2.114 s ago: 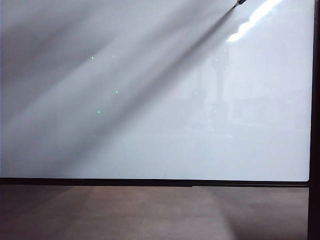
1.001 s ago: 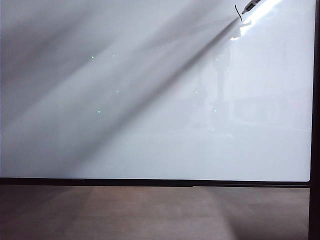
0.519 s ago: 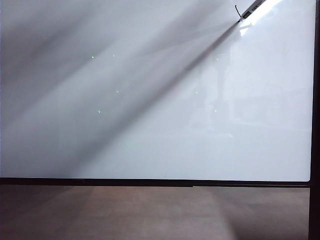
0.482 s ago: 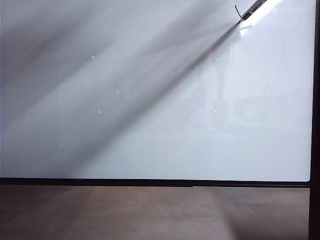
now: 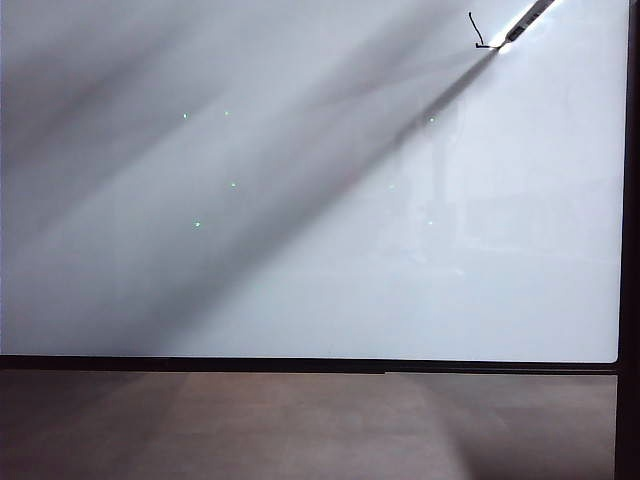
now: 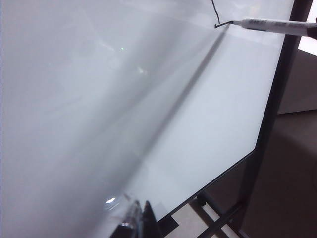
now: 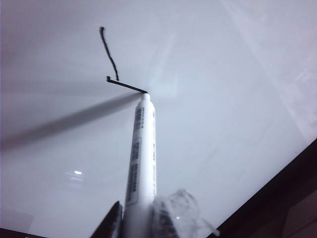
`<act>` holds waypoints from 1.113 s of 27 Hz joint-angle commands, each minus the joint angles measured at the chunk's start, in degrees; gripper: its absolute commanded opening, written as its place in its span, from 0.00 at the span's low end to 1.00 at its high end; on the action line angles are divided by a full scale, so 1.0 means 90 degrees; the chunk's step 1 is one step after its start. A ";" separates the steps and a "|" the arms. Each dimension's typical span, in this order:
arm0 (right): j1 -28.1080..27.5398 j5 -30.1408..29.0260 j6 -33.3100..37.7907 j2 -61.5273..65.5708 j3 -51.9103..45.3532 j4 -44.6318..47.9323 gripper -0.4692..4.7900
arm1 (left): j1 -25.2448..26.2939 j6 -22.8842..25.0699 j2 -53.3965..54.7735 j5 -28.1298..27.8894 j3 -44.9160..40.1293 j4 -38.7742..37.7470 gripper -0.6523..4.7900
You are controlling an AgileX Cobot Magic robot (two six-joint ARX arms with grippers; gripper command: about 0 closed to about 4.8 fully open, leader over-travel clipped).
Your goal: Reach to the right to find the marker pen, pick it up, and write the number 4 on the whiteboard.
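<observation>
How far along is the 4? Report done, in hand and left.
Done: the right gripper is shut on the marker pen, and the number 4 has its down stroke on the whiteboard. In hand: the pen's tip sits at the end of the cross stroke. Left: the last vertical line. The left gripper waits low by the board, shut and empty.

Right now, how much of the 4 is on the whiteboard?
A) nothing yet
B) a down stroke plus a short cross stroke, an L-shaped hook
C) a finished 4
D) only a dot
B: the number 4 shows only a hook, with the marker pen, held by the right gripper, at its end.
</observation>
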 commanded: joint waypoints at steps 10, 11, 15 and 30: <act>-0.0131 -0.0100 0.0015 -0.0061 0.0022 0.0155 0.09 | -0.0005 0.0027 -0.0024 0.0022 0.0044 0.0046 0.11; -0.0119 -0.0270 0.0024 -0.0131 0.0022 0.0104 0.09 | -0.0005 0.0027 -0.0027 0.0022 0.0044 0.0049 0.11; 0.0022 -0.0656 0.0034 -0.0661 0.0022 0.0087 0.09 | -0.0005 0.0024 -0.0027 0.0022 0.0044 0.0022 0.11; 0.0097 -0.0294 0.0010 -0.0699 0.0022 0.0311 0.09 | -0.0005 0.0024 -0.0027 0.0024 0.0044 0.0119 0.11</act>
